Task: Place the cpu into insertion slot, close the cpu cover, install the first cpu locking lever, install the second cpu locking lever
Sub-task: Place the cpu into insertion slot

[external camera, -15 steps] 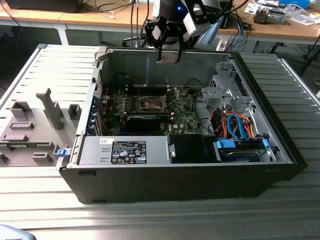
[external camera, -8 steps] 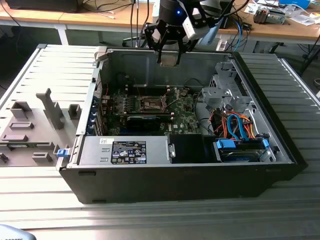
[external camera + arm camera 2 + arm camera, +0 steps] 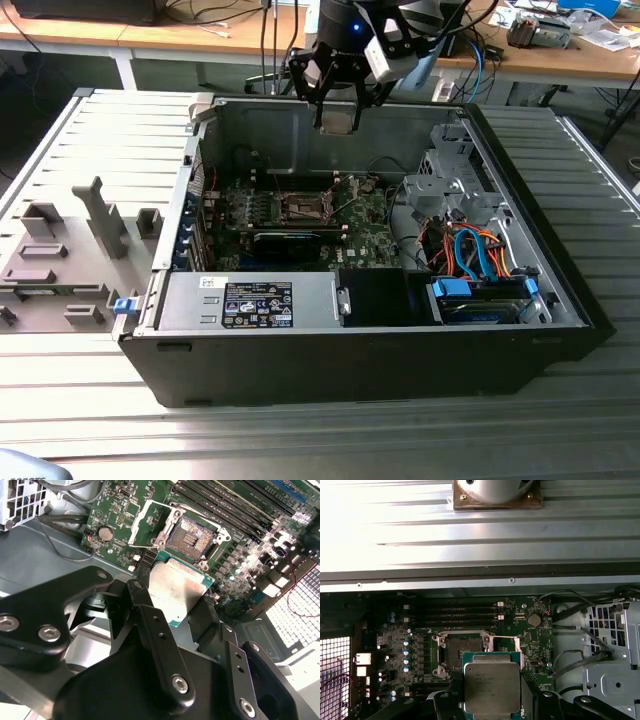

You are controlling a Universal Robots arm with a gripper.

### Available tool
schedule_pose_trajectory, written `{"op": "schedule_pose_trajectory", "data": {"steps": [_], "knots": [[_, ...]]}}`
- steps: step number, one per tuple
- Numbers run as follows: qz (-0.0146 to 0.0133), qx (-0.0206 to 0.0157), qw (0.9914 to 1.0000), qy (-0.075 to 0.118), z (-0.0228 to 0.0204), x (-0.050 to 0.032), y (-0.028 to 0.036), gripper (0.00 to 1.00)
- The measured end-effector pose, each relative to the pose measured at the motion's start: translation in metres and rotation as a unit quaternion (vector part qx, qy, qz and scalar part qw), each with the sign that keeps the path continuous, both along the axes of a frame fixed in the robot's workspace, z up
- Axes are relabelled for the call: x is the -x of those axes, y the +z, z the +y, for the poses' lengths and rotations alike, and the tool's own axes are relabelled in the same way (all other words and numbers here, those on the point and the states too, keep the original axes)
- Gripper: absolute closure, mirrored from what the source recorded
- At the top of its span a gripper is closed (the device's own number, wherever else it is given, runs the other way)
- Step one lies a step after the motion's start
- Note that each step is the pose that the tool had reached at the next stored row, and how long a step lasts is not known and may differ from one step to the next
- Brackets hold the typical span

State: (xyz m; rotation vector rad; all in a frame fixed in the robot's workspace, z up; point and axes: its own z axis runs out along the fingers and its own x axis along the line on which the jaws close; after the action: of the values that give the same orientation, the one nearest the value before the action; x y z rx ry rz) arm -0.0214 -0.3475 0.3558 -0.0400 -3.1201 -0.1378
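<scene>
One thing held: the thin, pale silver-beige square cpu (image 3: pixel 492 687), gripped by two opposite edges with its flat metal face outward.
Pincer state: the black pincer (image 3: pixel 492 702) pinches the cpu, one of its fingers (image 3: pixel 150 617) on each side, as seen in both wrist views.
Where it is: in the exterior view the cpu hangs above the open black-and-grey computer case (image 3: pixel 300 370) lying on the ribbed metal bench (image 3: pixel 300 440), clear of the green circuit board (image 3: pixel 530 635).
Slot: the small square insertion slot (image 3: pixel 461 652) with its dark centre lies bare; the cpu is not seated.
Cover: the thin metal square-frame cpu cover (image 3: pixel 141 524) stands swung open beside the slot.
Weight and stiffness: likely light and rigid; it should not flex in the grip.
Surface: the smooth metal face probably slides easily, so the edges suit a hold better.
Fragility: the underside contacts and the slot's pins look delicate; a tilted or forced seating could bend them.
</scene>
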Motion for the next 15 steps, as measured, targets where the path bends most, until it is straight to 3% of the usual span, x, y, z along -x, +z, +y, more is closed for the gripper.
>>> {"op": "schedule_pose_trajectory", "data": {"steps": [15], "knots": [[0.0000,0.0006,1.00000,0.000,-0.0001,0.0005,-0.0030,0.45]]}}
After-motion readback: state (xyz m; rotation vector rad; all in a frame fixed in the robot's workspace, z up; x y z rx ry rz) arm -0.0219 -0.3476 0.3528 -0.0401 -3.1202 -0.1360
